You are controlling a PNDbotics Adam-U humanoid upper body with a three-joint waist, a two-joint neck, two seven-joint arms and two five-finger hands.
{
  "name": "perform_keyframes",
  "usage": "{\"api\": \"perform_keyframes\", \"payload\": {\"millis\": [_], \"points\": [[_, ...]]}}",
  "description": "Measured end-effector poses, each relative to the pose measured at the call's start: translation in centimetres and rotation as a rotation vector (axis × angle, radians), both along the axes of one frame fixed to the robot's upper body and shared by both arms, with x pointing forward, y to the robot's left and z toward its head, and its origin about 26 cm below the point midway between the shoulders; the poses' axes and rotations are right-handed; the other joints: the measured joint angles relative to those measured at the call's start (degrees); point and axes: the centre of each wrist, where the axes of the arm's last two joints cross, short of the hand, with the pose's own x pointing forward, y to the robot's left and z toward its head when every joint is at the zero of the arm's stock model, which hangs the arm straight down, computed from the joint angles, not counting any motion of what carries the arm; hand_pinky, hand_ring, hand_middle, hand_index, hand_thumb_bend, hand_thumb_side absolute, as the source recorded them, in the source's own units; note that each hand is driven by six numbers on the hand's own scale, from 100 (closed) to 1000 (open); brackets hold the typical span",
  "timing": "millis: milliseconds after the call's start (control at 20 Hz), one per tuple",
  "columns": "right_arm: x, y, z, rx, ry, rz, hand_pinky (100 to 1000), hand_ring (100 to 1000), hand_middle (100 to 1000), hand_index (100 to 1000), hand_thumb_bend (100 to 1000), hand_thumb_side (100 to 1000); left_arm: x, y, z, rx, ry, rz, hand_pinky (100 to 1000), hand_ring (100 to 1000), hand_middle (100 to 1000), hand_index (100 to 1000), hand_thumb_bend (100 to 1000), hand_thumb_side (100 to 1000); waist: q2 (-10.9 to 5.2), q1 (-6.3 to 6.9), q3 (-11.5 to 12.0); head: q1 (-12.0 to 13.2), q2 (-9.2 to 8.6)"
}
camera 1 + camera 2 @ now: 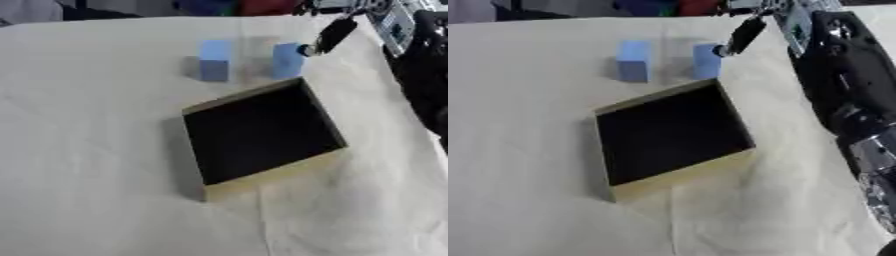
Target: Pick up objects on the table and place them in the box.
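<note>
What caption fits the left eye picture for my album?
The right robot hand reaches toward one of two blue blocks standing behind an empty black-lined box on a cloth-covered table.

No readable text, label, brand, number or sign in either view.

Surfaces checked:
- Left blue block (214, 60), far side of table: plain faces, no print.
- Right blue block (286, 60), just beside it: plain faces, no print.
- Box (271, 177), centre of table: dark inside, pale tan walls, no marking.
- Table cloth (87, 150): bare cream fabric, creases only.
- Grey device (395, 22) at far right edge: small dark patches on its face that could be buttons or labels, too blurred to read.
- Robot arm (846, 75) along right side: black shell, silver joint, no legible marking.
</note>
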Motion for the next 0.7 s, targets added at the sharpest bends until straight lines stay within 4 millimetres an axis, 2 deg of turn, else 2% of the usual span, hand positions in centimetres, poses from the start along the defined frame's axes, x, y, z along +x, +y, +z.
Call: {"api": "perform_keyframes", "payload": {"millis": [250, 700], "points": [[0.1, 0.1, -0.2, -0.029, 0.013, -0.004, 907, 930, 947, 1000, 361, 469, 0.0, 0.0, 0.0, -0.001, 0.0, 0.0, 763, 697, 722, 887, 162, 737, 0.18, -0.04, 0.1, 0.0, 0.0], [0.4, -0.3, -1.4, -0.074, 0.017, -0.019, 906, 938, 944, 1000, 374, 468, 0.0, 0.0, 0.0, -0.003, 0.001, -0.002, 762, 695, 721, 886, 159, 743, 1.06, -0.09, 0.4, -0.3, -0.21]]}}
